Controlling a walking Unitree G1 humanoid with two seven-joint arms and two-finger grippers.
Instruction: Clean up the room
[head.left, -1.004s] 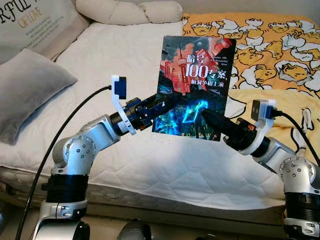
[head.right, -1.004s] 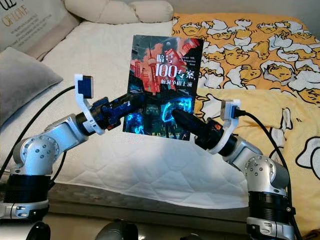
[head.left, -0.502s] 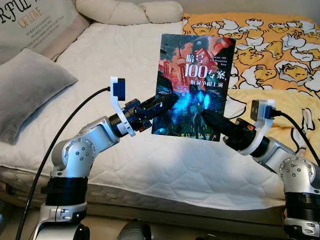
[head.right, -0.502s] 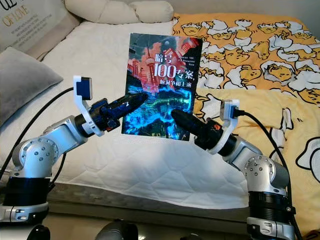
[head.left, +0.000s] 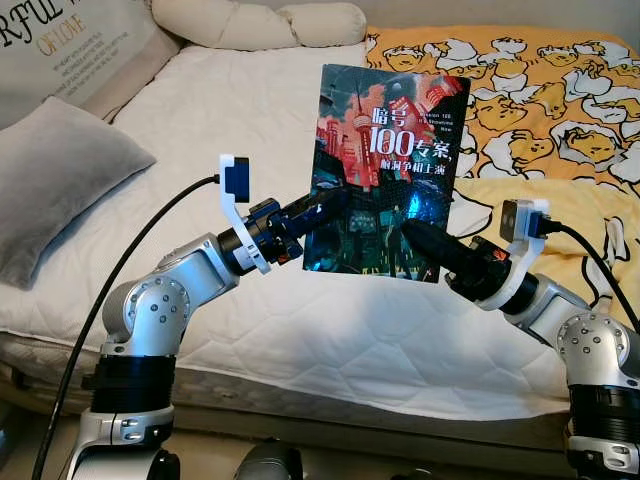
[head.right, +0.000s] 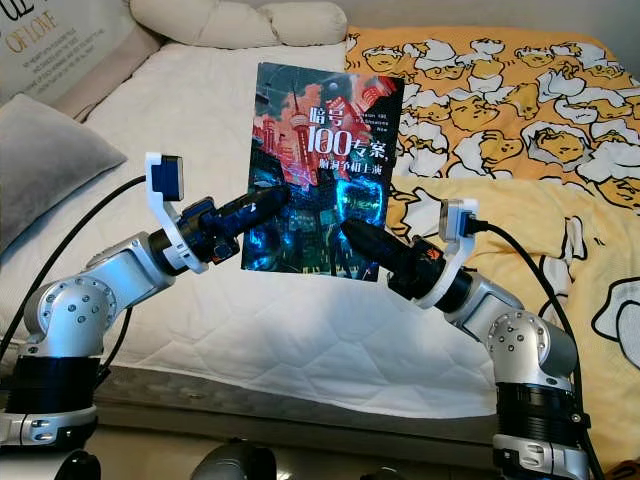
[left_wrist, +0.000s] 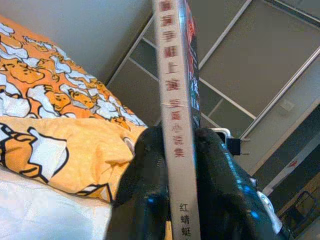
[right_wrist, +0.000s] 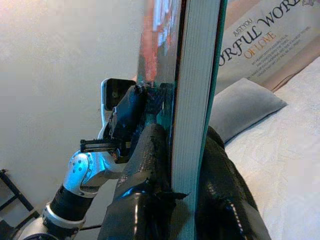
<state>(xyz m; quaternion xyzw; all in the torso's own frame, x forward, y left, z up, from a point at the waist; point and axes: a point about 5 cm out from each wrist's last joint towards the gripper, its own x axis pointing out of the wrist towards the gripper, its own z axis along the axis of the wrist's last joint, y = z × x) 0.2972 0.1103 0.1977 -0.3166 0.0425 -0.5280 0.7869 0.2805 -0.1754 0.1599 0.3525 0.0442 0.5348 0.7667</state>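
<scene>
While both arms reach forward over the bed (head.left: 250, 110), the book (head.left: 390, 170) stands upright in the air between them, its dark cover with red towers and Chinese title facing the head camera. From the left, the left hand (head.left: 330, 200) is clamped on the book's lower left edge; from the right, the right hand (head.left: 412, 232) grips its lower right part, one black finger lying across the cover.

Under the book lies the white quilted mattress, with a grey pillow (head.left: 55, 180) at the far left, a printed cushion (head.left: 70, 45) behind it, a long cream pillow (head.left: 260, 20) at the head, and an orange cartoon-print duvet (head.left: 540, 110) on the right.

Looking along its own fingers (left_wrist: 145, 200), the left wrist camera shows the book's spine (left_wrist: 172, 100) pinched between the two of them, with the duvet and glass wall panels beyond. Seen from the right wrist, the page block (right_wrist: 197, 90) sits between that hand's fingers (right_wrist: 145, 170), and the left arm (right_wrist: 85, 170) shows past it.

Compared with a second ago, the book has stayed at about the same height and shifted a little leftward, and the bright blue glare on its lower cover has faded.
</scene>
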